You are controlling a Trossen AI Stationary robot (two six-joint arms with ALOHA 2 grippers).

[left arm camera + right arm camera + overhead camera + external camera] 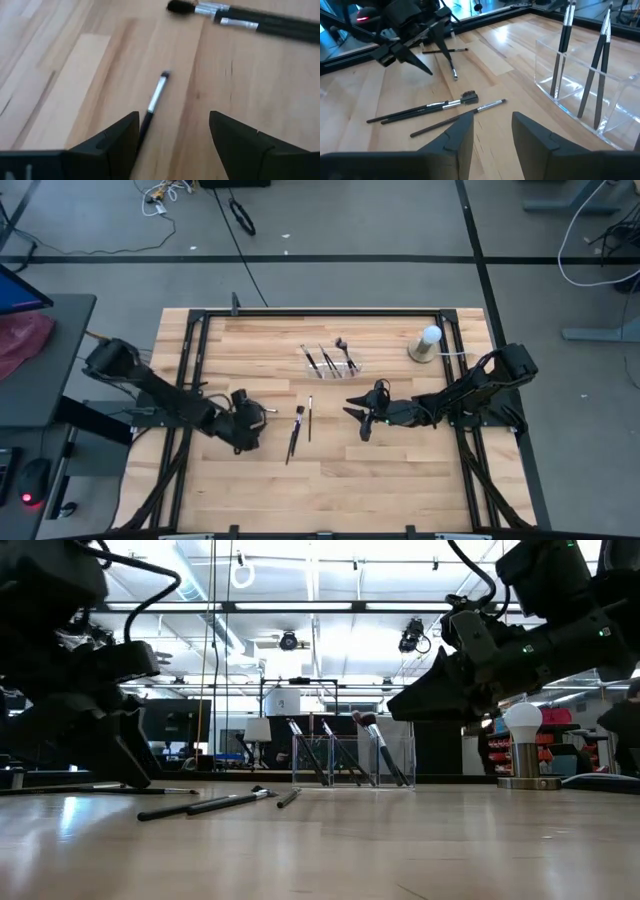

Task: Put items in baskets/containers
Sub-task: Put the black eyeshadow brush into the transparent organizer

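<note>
The work surface is a pale butcher-block table framed by black rails, standing on a grey floor with loose cables. The low view looks into a large hall with ceiling strip lights, shelving and screens. A white ball on a tan round base sits toward the far right corner of the table.

The clear organiser tray stands at the far centre. It is see-through, with narrow compartments, and holds several brushes in the tray leaning at angles, dark handles down, one with a reddish-brown tip uppermost.

Two long dark brushes lie together on the table near the centre, and a thinner brush with a silver ferrule lies just beside them on the right. A small brush lies apart from these, on the wood directly ahead of the left gripper.

The left gripper hangs low over the table left of centre, its fingers spread wide and empty. The right gripper is right of centre, nearer than the tray, fingers partly apart and holding nothing.
</note>
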